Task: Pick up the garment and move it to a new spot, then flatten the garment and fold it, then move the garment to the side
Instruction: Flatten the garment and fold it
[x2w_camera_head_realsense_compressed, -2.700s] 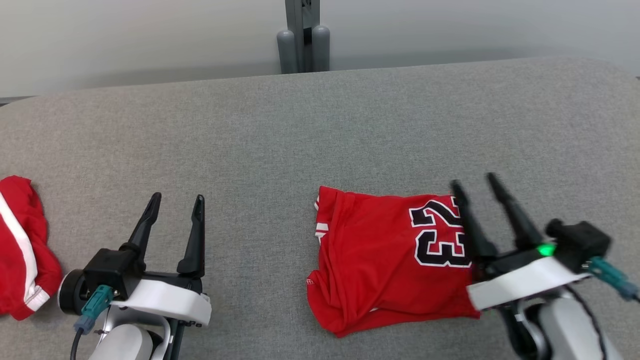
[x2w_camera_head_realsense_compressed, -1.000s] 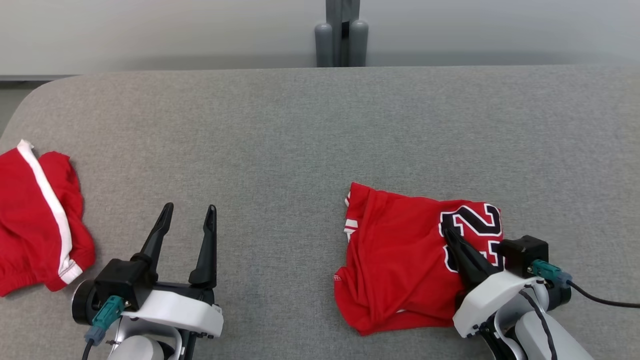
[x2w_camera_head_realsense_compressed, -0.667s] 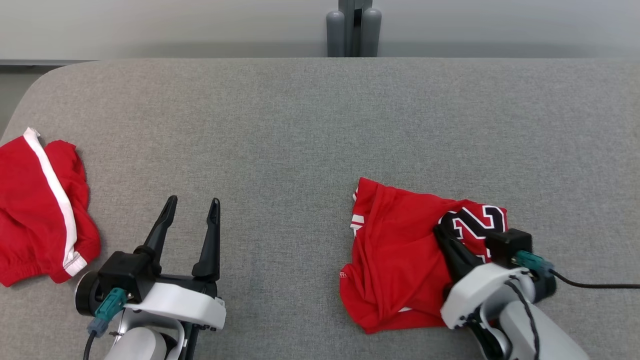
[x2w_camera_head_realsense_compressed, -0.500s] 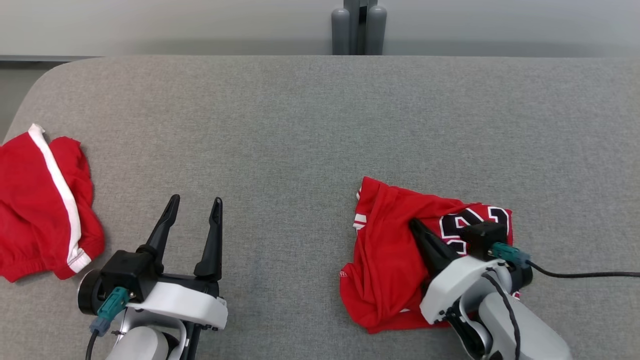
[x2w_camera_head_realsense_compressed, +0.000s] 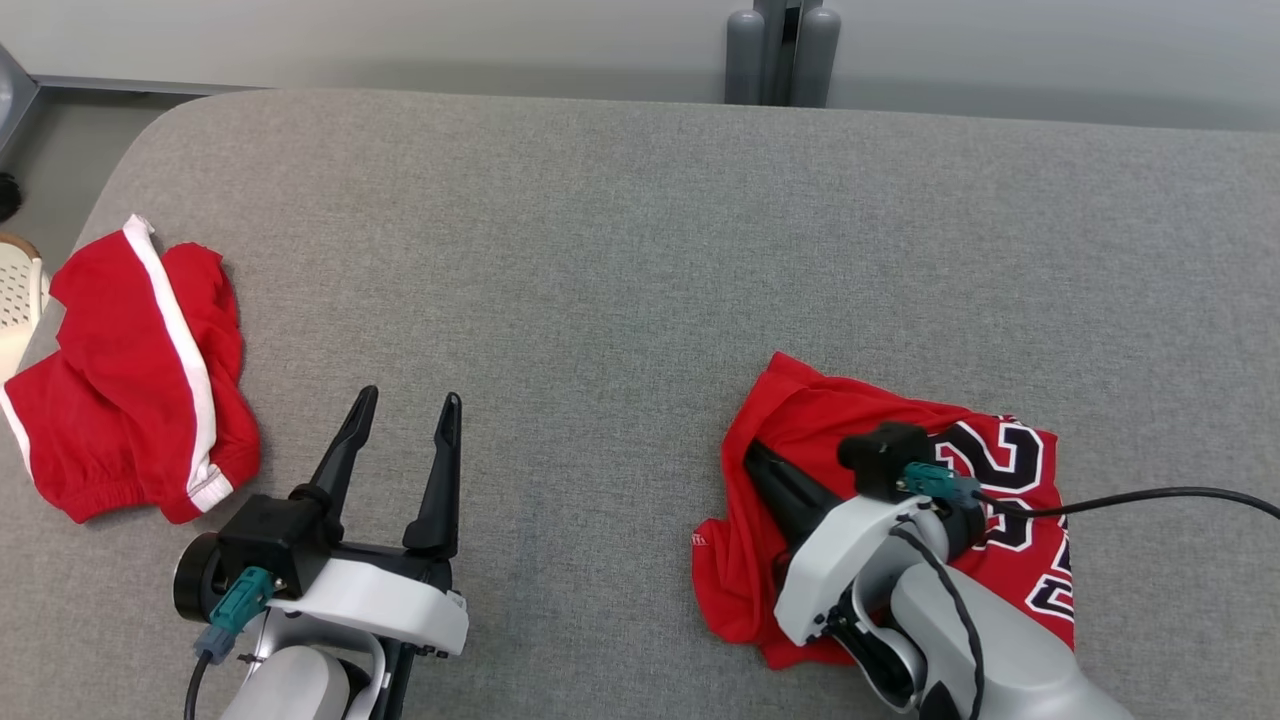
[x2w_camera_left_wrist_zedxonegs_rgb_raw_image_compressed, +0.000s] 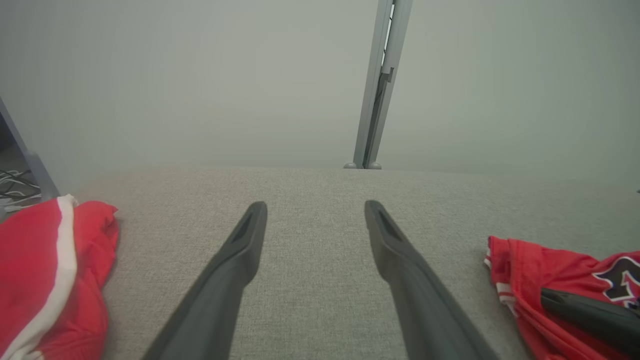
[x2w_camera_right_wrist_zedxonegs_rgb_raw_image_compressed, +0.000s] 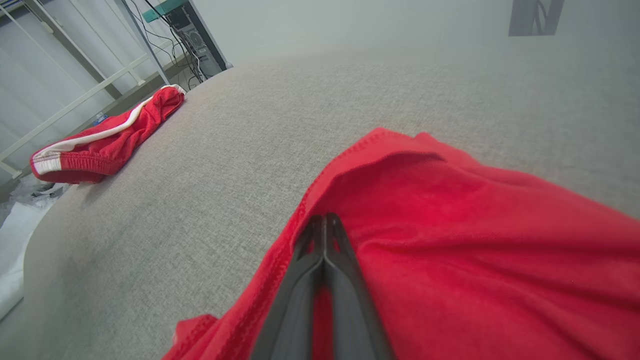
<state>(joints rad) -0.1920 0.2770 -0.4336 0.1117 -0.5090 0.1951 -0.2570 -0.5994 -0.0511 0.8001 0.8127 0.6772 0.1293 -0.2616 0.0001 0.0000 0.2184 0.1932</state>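
The garment (x2w_camera_head_realsense_compressed: 735, 560) is a red jersey with black and white numbers, lying rumpled on the grey table (x2w_camera_head_realsense_compressed: 600, 250) at the front right. My right gripper (x2w_camera_head_realsense_compressed: 752, 452) is shut and lies flat on top of it, fingers pointing to the jersey's left edge. In the right wrist view the closed fingertips (x2w_camera_right_wrist_zedxonegs_rgb_raw_image_compressed: 325, 217) rest on the red cloth (x2w_camera_right_wrist_zedxonegs_rgb_raw_image_compressed: 450, 240) just behind a raised fold; no cloth shows pinched between them. My left gripper (x2w_camera_head_realsense_compressed: 410, 397) hovers open at the front left, nothing between its fingers (x2w_camera_left_wrist_zedxonegs_rgb_raw_image_compressed: 315, 205). The jersey (x2w_camera_left_wrist_zedxonegs_rgb_raw_image_compressed: 530, 265) lies off to its right.
Red shorts with a white stripe (x2w_camera_head_realsense_compressed: 130, 370) lie crumpled at the table's left end (x2w_camera_left_wrist_zedxonegs_rgb_raw_image_compressed: 35, 270) (x2w_camera_right_wrist_zedxonegs_rgb_raw_image_compressed: 100, 140). A grey post (x2w_camera_head_realsense_compressed: 780, 50) stands behind the far edge. A white perforated basket (x2w_camera_head_realsense_compressed: 15, 290) sits beyond the left edge. A black cable (x2w_camera_head_realsense_compressed: 1150, 495) trails right.
The head camera has turned. My shut right gripper has slid leftward across the jersey, bunching cloth toward its left edge, and more numbers show at its right. The left gripper stays open.
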